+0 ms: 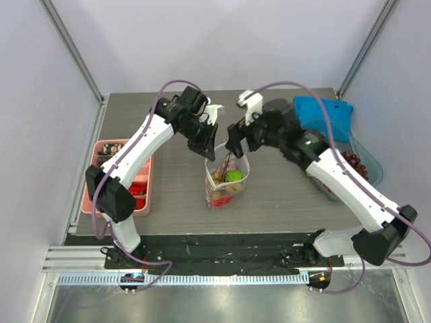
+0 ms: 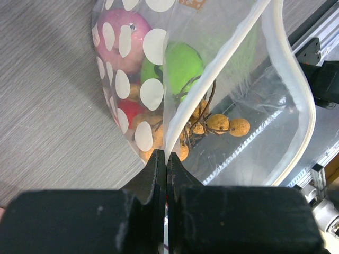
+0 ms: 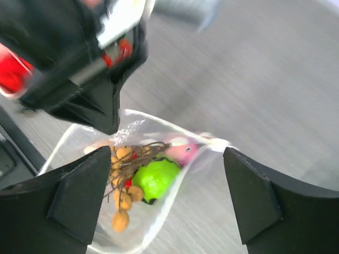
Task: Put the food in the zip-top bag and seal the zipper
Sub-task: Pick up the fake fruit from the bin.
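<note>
Standing upright near the middle of the table [image 1: 175, 188], the dotted bag [image 1: 227, 180] is gripped at the left side of its mouth by the left gripper [image 2: 166, 157], whose jaws are clenched on the thin plastic edge. The right gripper [image 3: 167, 159] is held just above the open mouth, its jaws spread wide with nothing between them. The whitish zipper [image 2: 297, 90] is seen curved apart, not pressed together. Inside the bag a green piece [image 2: 183, 62], a pink apple [image 2: 123, 37] and a bunch of small orange-brown berries [image 2: 218, 124] are seen. A pink tray [image 1: 87, 192] is placed at the left, a blue tub [image 1: 374, 165] at the right
</note>
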Controlling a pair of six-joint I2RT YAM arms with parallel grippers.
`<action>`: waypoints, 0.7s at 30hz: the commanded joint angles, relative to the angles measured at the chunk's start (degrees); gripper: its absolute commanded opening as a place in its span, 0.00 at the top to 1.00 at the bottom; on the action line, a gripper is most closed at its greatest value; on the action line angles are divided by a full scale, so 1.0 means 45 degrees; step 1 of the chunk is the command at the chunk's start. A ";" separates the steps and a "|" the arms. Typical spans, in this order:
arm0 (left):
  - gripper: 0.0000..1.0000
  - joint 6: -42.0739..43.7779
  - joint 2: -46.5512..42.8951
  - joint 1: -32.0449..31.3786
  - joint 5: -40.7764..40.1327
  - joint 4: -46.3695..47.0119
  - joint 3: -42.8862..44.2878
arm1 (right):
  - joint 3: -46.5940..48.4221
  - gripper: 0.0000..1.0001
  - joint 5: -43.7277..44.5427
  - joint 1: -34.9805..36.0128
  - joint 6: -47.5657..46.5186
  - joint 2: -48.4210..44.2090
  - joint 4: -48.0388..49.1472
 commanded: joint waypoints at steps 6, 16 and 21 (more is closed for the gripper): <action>1.00 -0.0006 -0.0658 0.0080 0.0018 0.0732 0.0050 | 0.2534 0.07 -0.3992 -0.5661 -0.2837 -0.0463 -0.5284; 1.00 -0.0319 -0.0873 0.0080 0.0272 0.1220 -0.0281 | 0.0758 0.14 -0.2864 -1.4122 -0.6199 0.2290 -0.8265; 1.00 -0.0455 -0.0894 0.0080 0.0467 0.1572 -0.0517 | -0.0668 0.13 -0.1518 -1.5649 -0.5908 0.2821 -0.6320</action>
